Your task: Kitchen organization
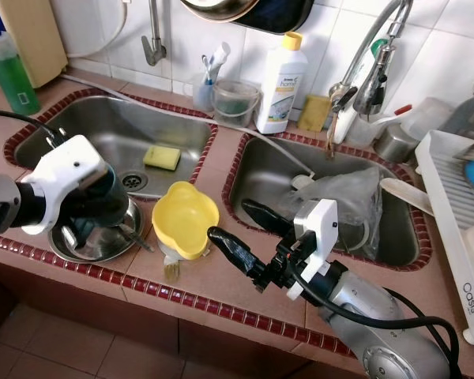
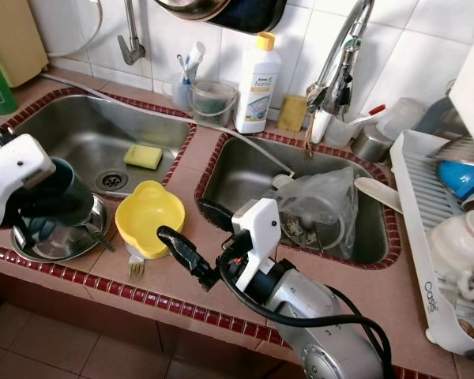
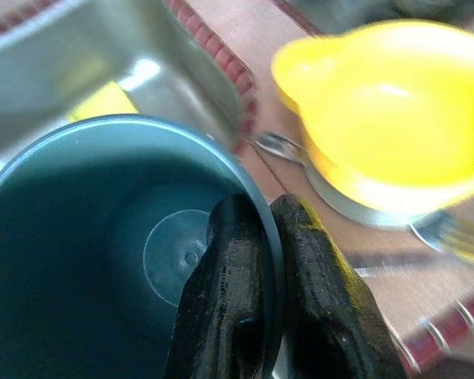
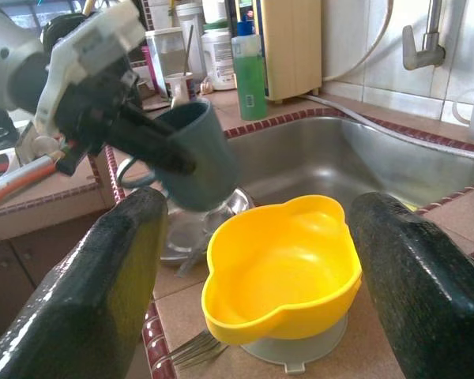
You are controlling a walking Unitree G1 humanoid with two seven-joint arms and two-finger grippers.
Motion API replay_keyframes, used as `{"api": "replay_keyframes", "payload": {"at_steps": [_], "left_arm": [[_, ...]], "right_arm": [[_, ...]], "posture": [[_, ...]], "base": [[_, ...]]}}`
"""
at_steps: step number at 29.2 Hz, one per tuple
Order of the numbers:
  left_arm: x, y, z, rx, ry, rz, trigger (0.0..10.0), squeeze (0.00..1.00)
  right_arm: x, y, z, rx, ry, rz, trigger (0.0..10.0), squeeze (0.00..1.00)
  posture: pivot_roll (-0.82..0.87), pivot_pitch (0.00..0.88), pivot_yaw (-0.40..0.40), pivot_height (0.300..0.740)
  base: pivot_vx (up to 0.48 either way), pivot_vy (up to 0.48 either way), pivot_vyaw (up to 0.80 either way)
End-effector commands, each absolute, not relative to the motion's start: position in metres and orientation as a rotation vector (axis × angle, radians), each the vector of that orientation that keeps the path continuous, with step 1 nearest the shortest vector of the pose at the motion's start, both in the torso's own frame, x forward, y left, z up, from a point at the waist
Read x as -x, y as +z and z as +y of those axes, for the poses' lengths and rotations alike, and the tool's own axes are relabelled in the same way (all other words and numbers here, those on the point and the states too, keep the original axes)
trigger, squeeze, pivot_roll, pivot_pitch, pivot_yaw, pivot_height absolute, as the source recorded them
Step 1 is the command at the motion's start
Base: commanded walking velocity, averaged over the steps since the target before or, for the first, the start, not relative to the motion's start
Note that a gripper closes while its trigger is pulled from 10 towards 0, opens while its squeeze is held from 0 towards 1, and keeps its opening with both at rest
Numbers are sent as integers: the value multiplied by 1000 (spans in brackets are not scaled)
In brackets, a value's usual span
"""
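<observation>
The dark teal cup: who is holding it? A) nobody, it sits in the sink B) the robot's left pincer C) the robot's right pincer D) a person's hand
B: the left pincer pinches the rim of the dark teal cup, one finger inside and one outside, lifting it over the metal plate, while the right pincer is open beside the yellow bowl.

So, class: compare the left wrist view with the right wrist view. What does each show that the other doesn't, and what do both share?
Left wrist view alone: the inside of the dark teal cup, with the left hand's fingers pinching its rim.

Right wrist view alone: the green bottle on the counter, a wall tap, and the right hand's open fingers framing the scene.

Both: the yellow bowl, a fork beside it, and the steel sink.
</observation>
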State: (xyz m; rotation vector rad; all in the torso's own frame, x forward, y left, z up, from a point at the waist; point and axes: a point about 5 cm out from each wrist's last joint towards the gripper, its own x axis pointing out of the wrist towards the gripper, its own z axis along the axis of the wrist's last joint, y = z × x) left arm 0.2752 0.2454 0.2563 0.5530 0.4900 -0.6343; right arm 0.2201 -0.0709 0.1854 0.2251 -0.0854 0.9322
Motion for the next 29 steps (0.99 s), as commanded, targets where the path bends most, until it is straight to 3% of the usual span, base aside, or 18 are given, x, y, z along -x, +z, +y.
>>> {"api": "replay_keyframes", "payload": {"at_steps": [1,10,29], "left_arm": [[-279,269,249,-551,-581,420,10000,0],[-297,273,256,-505,-442,313,10000,0],[-299,262,251,-490,-456,321,10000,0]], "right_arm": [[-222,185,-72,-220,930,-83,10000,0],[-223,185,-70,-226,930,-93,10000,0],[-224,186,-70,-225,933,-101,10000,0]], "posture": [[116,36,-93,740],[115,37,-92,740],[111,28,-96,740]], "base": [[0,0,0],[0,0,0],[0,0,0]]}}
